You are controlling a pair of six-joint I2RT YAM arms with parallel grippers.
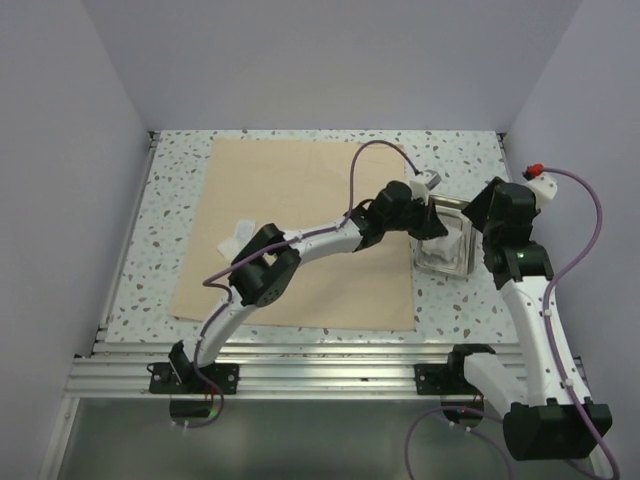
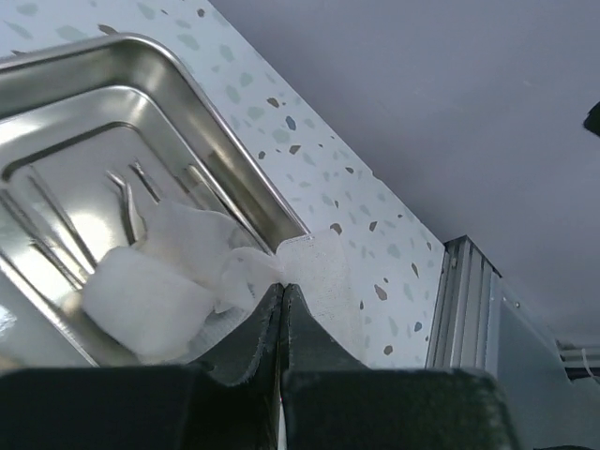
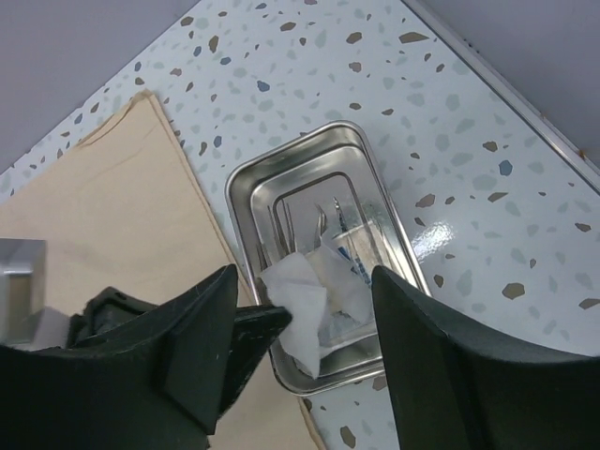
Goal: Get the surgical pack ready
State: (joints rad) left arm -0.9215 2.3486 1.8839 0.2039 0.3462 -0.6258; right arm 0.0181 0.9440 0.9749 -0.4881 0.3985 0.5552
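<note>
The steel tray (image 1: 460, 268) stands on the table just right of the spread beige cloth (image 1: 300, 240). Slim metal instruments (image 3: 323, 217) and a gauze packet with blue print (image 3: 361, 267) lie in it. My left gripper (image 2: 283, 286) is shut on the edge of a white gauze packet (image 2: 150, 300) that hangs above the tray; the pinch also shows in the right wrist view (image 3: 300, 300). My right gripper (image 3: 323, 352) is open and empty above the tray (image 3: 246, 178), with its fingers apart on either side of it.
More white gauze packets (image 1: 238, 237) lie on the left part of the cloth. The speckled table (image 1: 460, 160) ends at walls at the back and both sides. An aluminium rail (image 1: 320, 375) runs along the front edge.
</note>
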